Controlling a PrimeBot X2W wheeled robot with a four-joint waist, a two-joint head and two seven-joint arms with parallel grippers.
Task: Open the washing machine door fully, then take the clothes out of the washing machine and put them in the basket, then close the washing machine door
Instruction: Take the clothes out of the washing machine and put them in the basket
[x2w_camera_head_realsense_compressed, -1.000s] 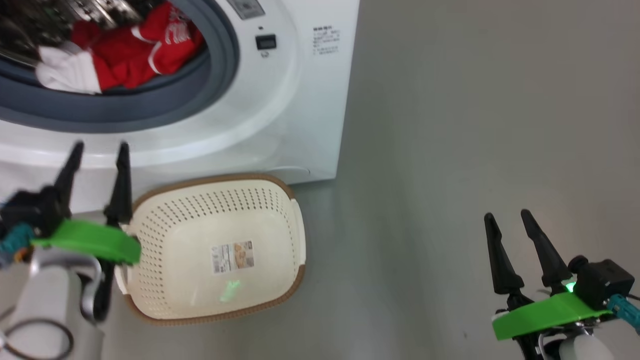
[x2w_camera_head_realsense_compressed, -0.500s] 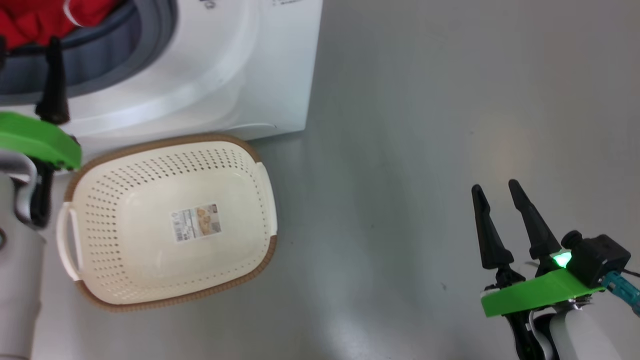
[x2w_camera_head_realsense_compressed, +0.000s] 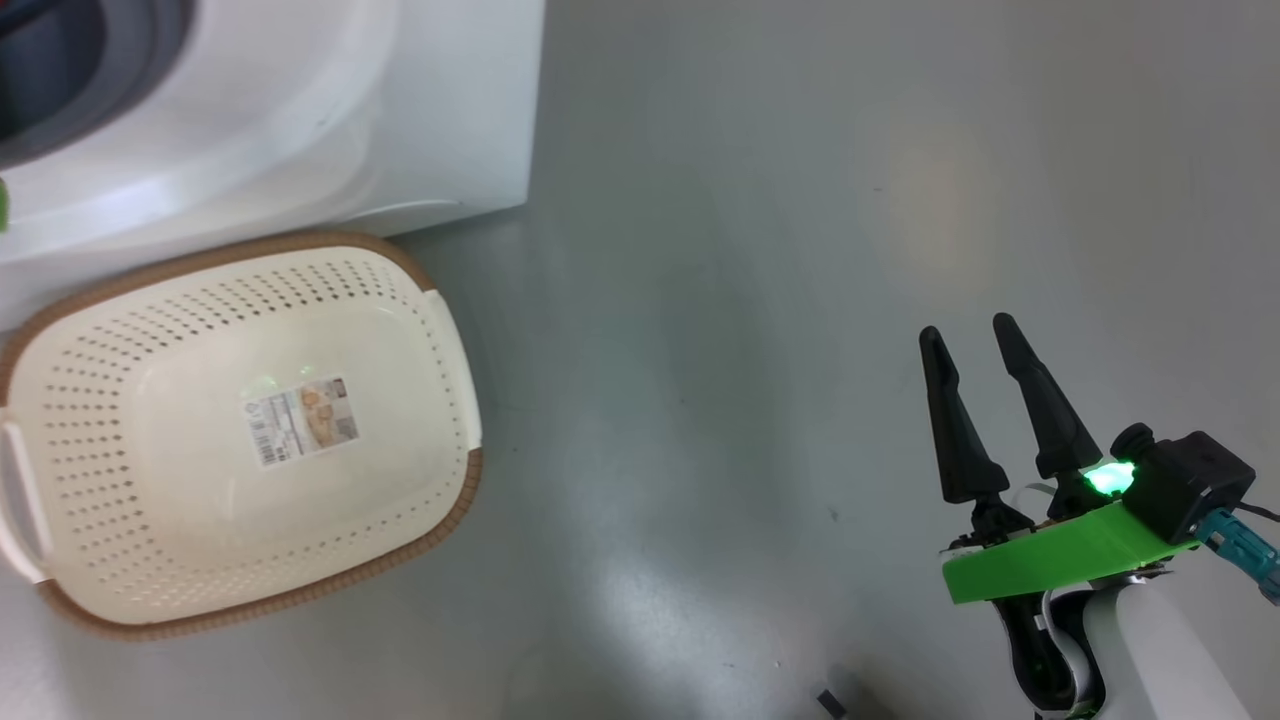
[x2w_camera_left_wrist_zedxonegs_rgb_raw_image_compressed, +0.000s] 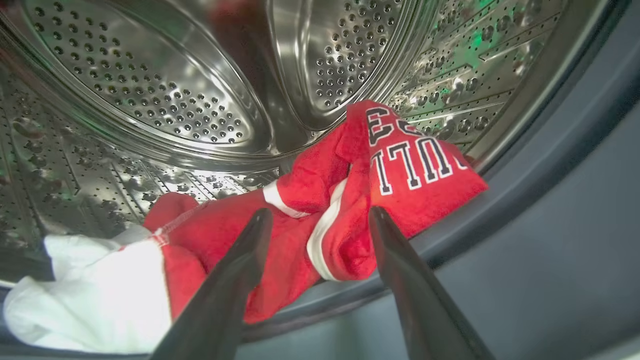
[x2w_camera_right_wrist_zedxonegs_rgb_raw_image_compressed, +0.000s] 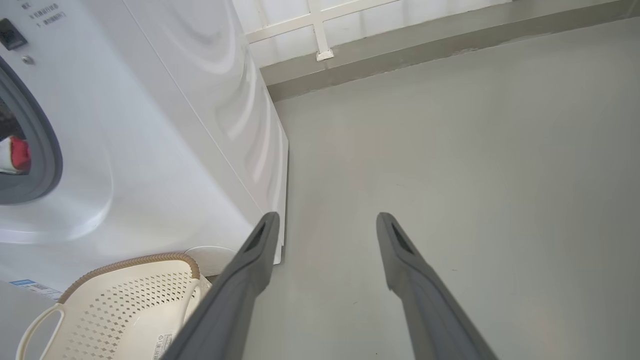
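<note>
The clothes (x2w_camera_left_wrist_zedxonegs_rgb_raw_image_compressed: 320, 210), red fabric with white stripes, lettering and a white part, lie at the front of the steel drum, resting on the grey rubber ring (x2w_camera_left_wrist_zedxonegs_rgb_raw_image_compressed: 550, 165) of the washing machine (x2w_camera_head_realsense_compressed: 300, 120). My left gripper (x2w_camera_left_wrist_zedxonegs_rgb_raw_image_compressed: 320, 215) is open at the drum's mouth, its fingers either side of the red fabric and just short of it. The cream basket (x2w_camera_head_realsense_compressed: 240, 430) with a brown rim stands on the floor before the machine, holding only its barcode sticker. My right gripper (x2w_camera_head_realsense_compressed: 967, 330) hangs open over bare floor at the right. The washing machine door is out of view.
Grey floor (x2w_camera_head_realsense_compressed: 760, 250) spreads to the right of the machine. In the right wrist view a low wall ledge with a white frame (x2w_camera_right_wrist_zedxonegs_rgb_raw_image_compressed: 320, 30) runs behind the machine. The basket (x2w_camera_right_wrist_zedxonegs_rgb_raw_image_compressed: 125, 305) sits close against the machine's front.
The head camera has swung to the right, so the machine, basket and left arm slid left in view. The left gripper has left the head view. The right gripper stays open.
</note>
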